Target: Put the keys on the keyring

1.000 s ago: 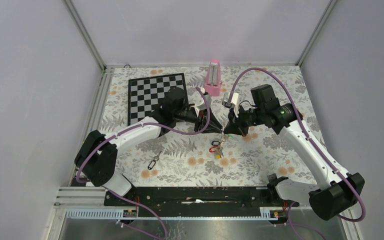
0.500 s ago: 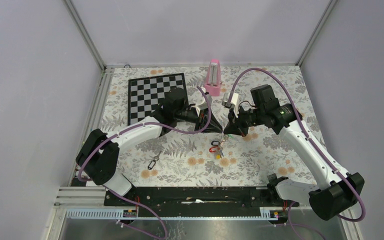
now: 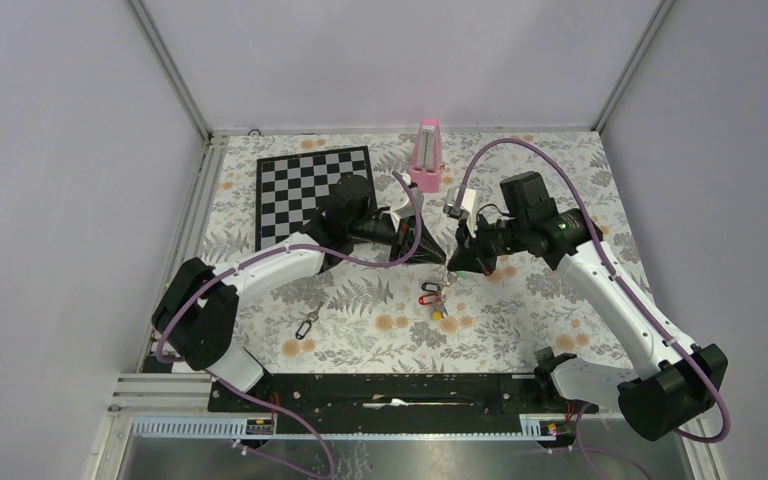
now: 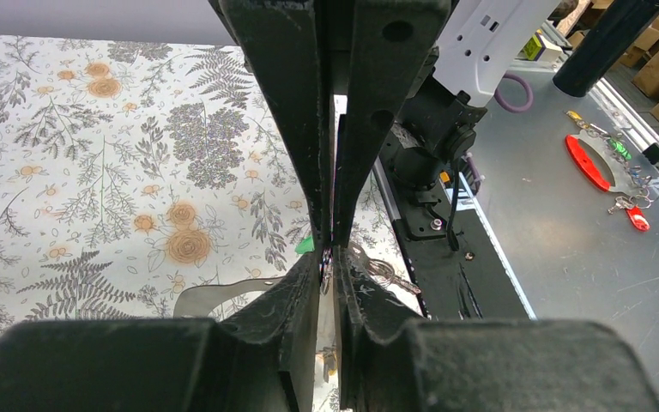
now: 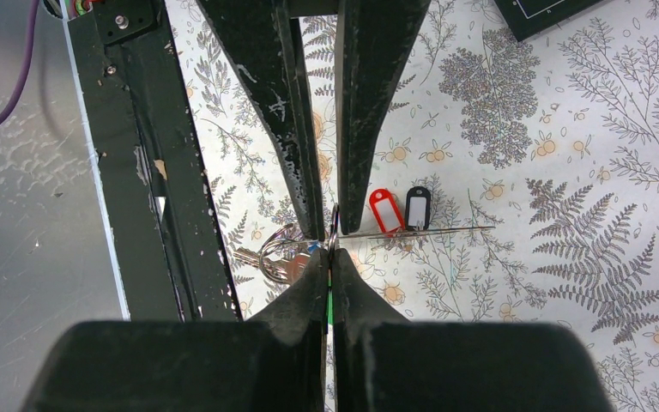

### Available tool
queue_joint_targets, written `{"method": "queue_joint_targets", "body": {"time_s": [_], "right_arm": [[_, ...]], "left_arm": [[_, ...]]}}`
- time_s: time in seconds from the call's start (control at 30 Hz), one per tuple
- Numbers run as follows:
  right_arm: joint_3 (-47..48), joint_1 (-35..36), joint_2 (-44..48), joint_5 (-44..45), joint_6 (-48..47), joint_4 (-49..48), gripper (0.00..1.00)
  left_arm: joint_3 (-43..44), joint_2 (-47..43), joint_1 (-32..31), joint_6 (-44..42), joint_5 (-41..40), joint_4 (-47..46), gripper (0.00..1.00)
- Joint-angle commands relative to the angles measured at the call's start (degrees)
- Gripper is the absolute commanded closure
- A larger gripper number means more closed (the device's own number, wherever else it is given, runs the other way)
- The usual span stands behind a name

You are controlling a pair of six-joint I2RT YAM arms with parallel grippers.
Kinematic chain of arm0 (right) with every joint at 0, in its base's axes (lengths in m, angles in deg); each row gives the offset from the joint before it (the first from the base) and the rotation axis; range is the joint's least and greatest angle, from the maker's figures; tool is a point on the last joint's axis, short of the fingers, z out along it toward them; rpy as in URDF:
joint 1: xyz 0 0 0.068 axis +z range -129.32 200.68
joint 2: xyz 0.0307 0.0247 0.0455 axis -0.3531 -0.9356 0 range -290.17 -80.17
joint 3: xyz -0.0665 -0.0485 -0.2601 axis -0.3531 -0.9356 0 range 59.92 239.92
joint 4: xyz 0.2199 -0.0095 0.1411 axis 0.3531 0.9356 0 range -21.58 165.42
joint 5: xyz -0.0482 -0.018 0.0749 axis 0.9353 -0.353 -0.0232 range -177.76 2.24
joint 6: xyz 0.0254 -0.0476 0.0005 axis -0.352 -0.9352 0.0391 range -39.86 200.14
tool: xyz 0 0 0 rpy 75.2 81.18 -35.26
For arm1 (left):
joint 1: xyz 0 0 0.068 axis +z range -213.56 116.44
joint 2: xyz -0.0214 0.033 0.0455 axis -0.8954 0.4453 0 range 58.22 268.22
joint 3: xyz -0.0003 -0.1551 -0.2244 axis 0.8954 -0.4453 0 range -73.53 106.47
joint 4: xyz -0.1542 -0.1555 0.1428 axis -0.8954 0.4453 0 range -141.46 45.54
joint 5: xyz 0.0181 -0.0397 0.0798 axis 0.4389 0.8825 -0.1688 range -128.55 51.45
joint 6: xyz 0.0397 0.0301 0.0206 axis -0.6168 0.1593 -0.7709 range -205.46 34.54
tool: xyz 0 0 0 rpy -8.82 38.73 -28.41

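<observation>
While both arms are meeting tip to tip above the middle of the table [image 3: 520, 300], the right gripper [image 5: 329, 256] is clamping fully closed on the keyring [image 5: 446, 229], whose thin wire is running out edge-on toward 3 o'clock in its wrist view. Facing it, the left gripper [image 4: 327, 257] is pinching a small bit of metal at the same spot, only a narrow slit showing between its fingers; whether that is the wire itself or a key's loop is too fine to tell. Gripping the floppy ring from two sides at once is likely steadying it so that a key can be fed along the wire. Several keys [image 3: 436, 298] are already dangling from the ring at 6 o'clock of the meeting point, among them a red tag [image 5: 385, 210] and a black tag [image 5: 418, 208] showing side by side. What looks like one more key [image 3: 301, 332] is lying well apart at 8 o'clock, by all appearances yet to be threaded. A chessboard [image 3: 310, 195] is sitting at 10 o'clock and a pink metronome [image 3: 427, 155] at 12, both out of play.
</observation>
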Motion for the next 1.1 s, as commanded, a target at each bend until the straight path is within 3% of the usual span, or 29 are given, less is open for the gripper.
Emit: {"method": "queue_joint_targets", "body": {"time_s": [0.0,0.27,0.47,0.8,0.93,1.07], "right_arm": [[0.51,0.59,1.01,-1.62,0.64,-2.13,1.0],[0.58,0.63,1.19,-1.46,0.63,-2.31,1.0],[0.6,0.61,1.1,-1.52,0.8,-2.42,1.0],[0.53,0.59,1.6,-1.27,0.92,-2.36,1.0],[0.23,0.59,1.8,-1.02,0.99,-2.64,1.0],[-0.58,0.59,2.54,-0.07,1.28,-3.53,0.97]], "left_arm": [[1.42,-0.37,-0.27,0.16,1.59,-3.45,0.84],[0.77,0.19,-0.51,-0.22,2.28,-3.27,0.76],[0.74,0.38,-0.77,-0.54,2.31,-3.1,0.76],[0.76,1.03,-0.97,-0.54,2.3,-2.92,0.88],[1.06,0.92,-0.9,-0.54,2.47,-2.92,1.0],[2.07,-0.06,-0.69,-0.58,2.51,-1.79,1.0]]}}
